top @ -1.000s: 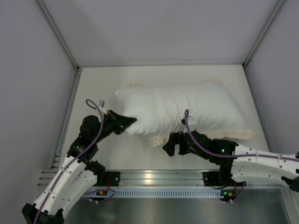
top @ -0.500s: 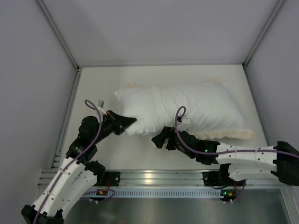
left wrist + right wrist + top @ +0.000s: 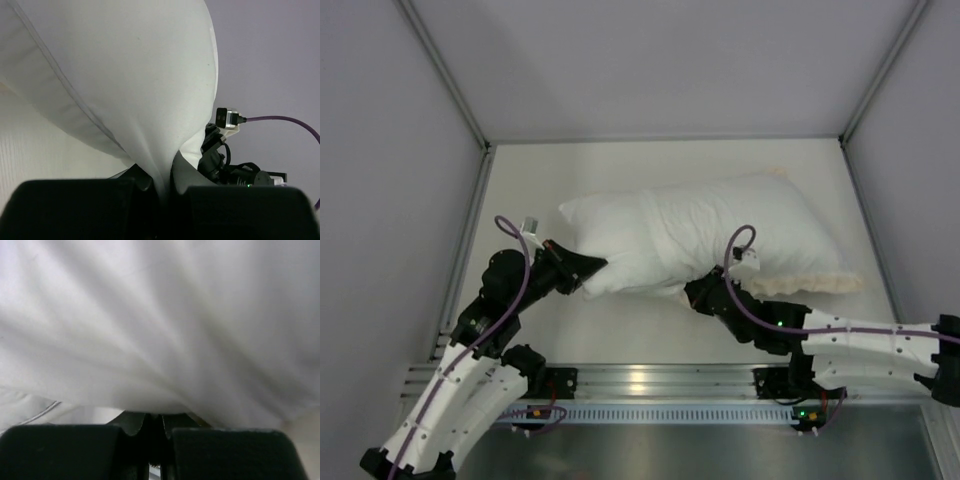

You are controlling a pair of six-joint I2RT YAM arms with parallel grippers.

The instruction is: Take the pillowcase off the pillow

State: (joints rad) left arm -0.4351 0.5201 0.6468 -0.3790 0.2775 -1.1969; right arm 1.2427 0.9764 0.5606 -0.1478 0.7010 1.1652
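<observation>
Pillow [image 3: 605,240] lies on the table [image 3: 550,180], its bare left end pinched tight by the left gripper [image 3: 592,268], seemingly as an anchor. Stretched low along the near edge, the right gripper [image 3: 692,292] is clamped on white pillowcase [image 3: 750,225] fabric near its opening, likely to drag it rightward.

- Right gripper [image 3: 155,426]: the cloth just past its closed fingers [image 3: 75,450] is a blur that fills the wrist view. That view does not show whether pillowcase [image 3: 740,225] or pillow [image 3: 115,65] is caught.
- From above, the right fingertips are hidden under the pillowcase's near edge.
- Left gripper [image 3: 164,187]: the fingers [image 3: 75,210] are cut off by the bottom edge. The pillow pinched between them runs out past the top and left edges.
- Beyond the left fingers, the right arm [image 3: 220,165] is partly hidden behind the pillow.
</observation>
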